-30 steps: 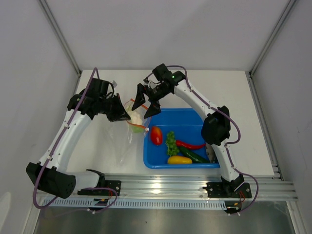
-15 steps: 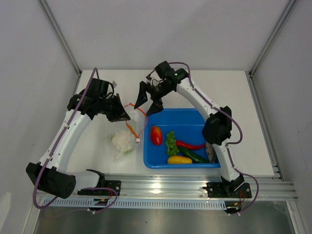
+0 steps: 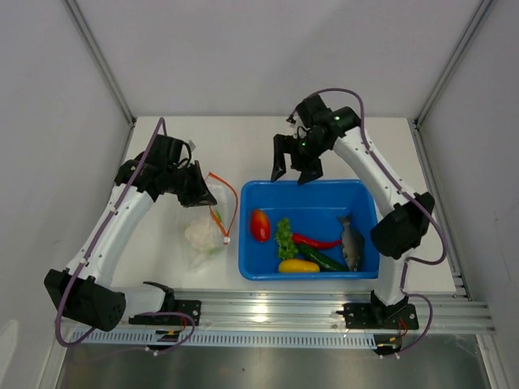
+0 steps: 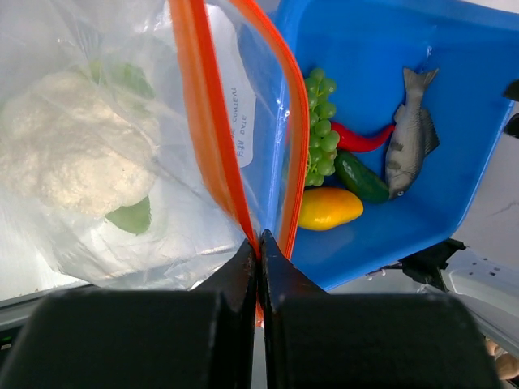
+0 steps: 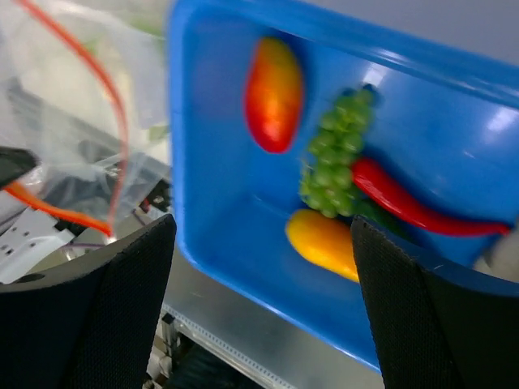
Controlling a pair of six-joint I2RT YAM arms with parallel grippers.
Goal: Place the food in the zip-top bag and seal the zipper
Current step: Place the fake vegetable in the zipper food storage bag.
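Note:
The clear zip-top bag [image 3: 208, 231] lies left of the blue tray [image 3: 253, 267], with the white cauliflower [image 3: 200, 235] inside it. My left gripper [image 3: 203, 191] is shut on the orange zipper [image 4: 207, 121] at one end of the mouth, which gapes in a loop. In the tray lie the mango [image 3: 259, 224], grapes [image 3: 285, 237], chili [image 3: 318, 241], squash [image 3: 298, 265], cucumber [image 3: 326, 259] and fish [image 3: 352, 241]. Above the tray's far left edge hangs my right gripper [image 3: 293, 167], open and empty. Its wrist view looks down on the mango [image 5: 274, 93] and squash [image 5: 324, 243].
The tray's left wall [image 4: 454, 219] stands close against the bag's mouth. White table [image 3: 211, 138] runs behind the bag and tray, walled in on both sides. A metal rail [image 3: 276, 312] lines the near edge.
The cauliflower has dropped from the bag's mouth down into the bag. My right gripper has swung right, away from the bag to above the tray's far edge, uncovering the fish.

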